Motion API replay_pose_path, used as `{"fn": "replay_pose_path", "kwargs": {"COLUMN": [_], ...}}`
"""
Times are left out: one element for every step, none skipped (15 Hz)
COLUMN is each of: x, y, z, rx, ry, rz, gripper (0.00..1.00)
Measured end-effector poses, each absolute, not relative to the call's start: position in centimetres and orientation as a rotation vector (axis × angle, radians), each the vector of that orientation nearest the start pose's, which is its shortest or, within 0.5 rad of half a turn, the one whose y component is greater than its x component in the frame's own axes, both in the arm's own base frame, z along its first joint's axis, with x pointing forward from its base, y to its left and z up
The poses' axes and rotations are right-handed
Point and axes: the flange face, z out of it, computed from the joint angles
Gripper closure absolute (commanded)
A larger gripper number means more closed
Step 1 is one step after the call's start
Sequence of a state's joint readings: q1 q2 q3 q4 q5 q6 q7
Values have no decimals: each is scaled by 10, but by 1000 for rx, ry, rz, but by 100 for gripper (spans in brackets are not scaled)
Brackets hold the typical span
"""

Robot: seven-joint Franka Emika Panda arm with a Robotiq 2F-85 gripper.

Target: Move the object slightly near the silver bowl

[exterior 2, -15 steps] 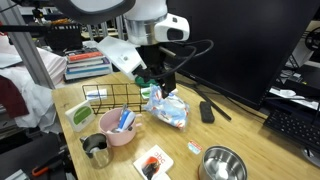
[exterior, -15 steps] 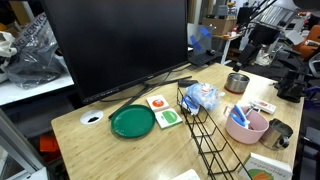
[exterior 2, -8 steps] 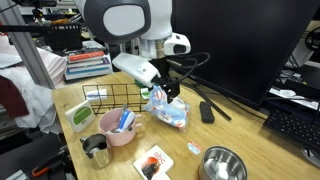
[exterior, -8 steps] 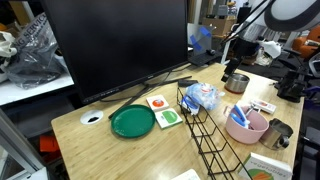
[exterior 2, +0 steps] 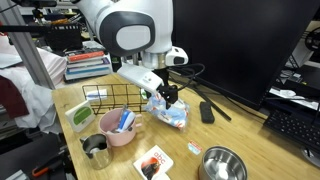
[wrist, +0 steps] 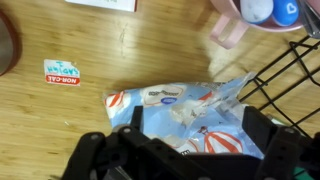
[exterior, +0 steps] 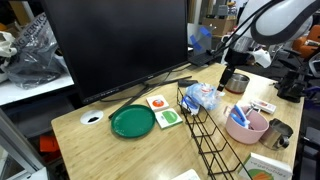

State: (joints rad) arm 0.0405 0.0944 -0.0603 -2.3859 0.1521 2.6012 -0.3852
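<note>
Packet (wrist: 175, 100) lay directly beneath my gripper (wrist: 183, 142), jaws spread wide, its long axis running finger to finger; silver bowl (exterior 2: 222, 163) sat well apart.

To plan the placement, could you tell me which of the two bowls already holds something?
The pink plastic bowl beside the black wire rack holds blue and white items; the shiny silver metal bowl looks empty.

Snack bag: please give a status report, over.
Gripper open, above snack bag. Bag lying on table, not gripped, apart from silver bowl. Wire basket close beside bag.
</note>
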Motion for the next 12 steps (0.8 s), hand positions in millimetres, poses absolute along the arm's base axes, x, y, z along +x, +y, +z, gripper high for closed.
{"fn": "replay_pose_path", "kwargs": {"x": [514, 516, 517, 519, 520, 521, 523, 525, 526, 527, 528, 529], "y": [-11, -9, -6, -2, 1, 4, 5, 5, 5, 4, 3, 2], "z": [289, 285, 281, 278, 275, 273, 270, 268, 266, 263, 260, 257], "rx": [-3057, -3056, -3053, -3051, -3049, -3048, -3048, -3050, -3052, -3055, -3060, -3066], "ry": [-379, -389, -401, -413, -422, -431, -434, -434, -434, -435, -439, -445], "rz": [-200, -192, -184, -177, -170, -167, -175, -187, -196, -206, -216, -222], "gripper": [0, 0, 0, 0, 0, 0, 0, 0, 0, 0, 0, 0]}}
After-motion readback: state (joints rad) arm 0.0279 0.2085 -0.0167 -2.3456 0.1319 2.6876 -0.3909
